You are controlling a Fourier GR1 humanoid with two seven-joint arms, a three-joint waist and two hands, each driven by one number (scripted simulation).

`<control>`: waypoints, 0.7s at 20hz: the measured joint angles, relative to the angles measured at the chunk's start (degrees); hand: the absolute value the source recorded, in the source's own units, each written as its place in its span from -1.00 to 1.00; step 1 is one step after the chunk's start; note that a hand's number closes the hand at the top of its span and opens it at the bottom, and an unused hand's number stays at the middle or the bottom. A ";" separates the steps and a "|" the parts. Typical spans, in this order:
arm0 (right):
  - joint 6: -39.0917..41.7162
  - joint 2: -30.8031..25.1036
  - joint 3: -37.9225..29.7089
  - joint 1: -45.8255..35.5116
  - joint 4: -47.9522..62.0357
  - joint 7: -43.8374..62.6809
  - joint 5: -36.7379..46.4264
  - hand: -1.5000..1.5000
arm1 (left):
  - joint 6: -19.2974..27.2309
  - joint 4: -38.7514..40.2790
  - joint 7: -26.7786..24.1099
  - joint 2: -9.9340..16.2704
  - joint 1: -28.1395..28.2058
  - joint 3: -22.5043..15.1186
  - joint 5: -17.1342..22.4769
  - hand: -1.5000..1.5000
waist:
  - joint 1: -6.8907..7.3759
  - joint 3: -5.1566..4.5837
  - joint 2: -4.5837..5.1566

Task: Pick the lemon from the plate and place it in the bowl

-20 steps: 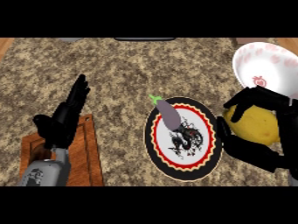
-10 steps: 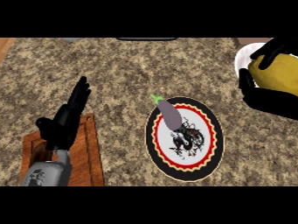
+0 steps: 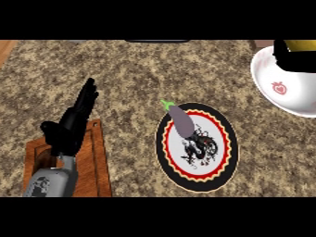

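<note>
Clutching lemon (image 3: 309, 45) over bowl (image 3: 290, 95), right hand (image 3: 298, 59); eggplant (image 3: 183, 121) on plate (image 3: 218, 178); left hand (image 3: 71, 122) open.

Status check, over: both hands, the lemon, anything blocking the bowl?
Left robot hand open, resting at left. Right robot hand curled on lemon above bowl. Eggplant on plate, no obstruction.

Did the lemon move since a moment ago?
Yes. The lemon, in the right hand, went up and away from the plate and is now above the bowl.
</note>
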 measured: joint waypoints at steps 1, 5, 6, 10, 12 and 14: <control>-0.22 -0.50 0.49 -0.38 2.27 -1.10 1.61 1.00 | -0.24 0.15 0.22 0.02 -0.46 0.16 0.32 0.00 | 0.07 0.00 0.04; -2.27 -2.28 -0.51 -1.30 12.42 -8.12 5.36 1.00 | -1.15 -0.60 0.37 0.82 0.05 0.88 1.13 0.00 | 0.20 0.02 0.09; -3.35 -2.39 -0.93 -1.33 15.12 -10.08 6.14 1.00 | -1.56 -0.27 -0.20 0.98 0.33 1.16 1.50 0.00 | 0.20 0.02 0.11; -7.27 -2.35 -2.77 -2.85 26.69 -17.00 8.43 1.00 | -1.50 -1.45 0.59 1.00 0.58 0.89 1.21 0.00 | 0.35 0.05 0.14; -9.21 -2.42 -3.54 -3.89 32.32 -20.46 9.55 1.00 | -0.94 -0.55 0.36 0.43 -0.06 0.72 0.77 0.00 | 0.31 0.05 0.16; -11.28 -2.69 -4.35 -4.89 38.21 -24.06 10.62 1.00 | -0.84 -0.24 0.06 0.26 -0.20 0.62 0.56 0.00 | 0.40 0.05 0.23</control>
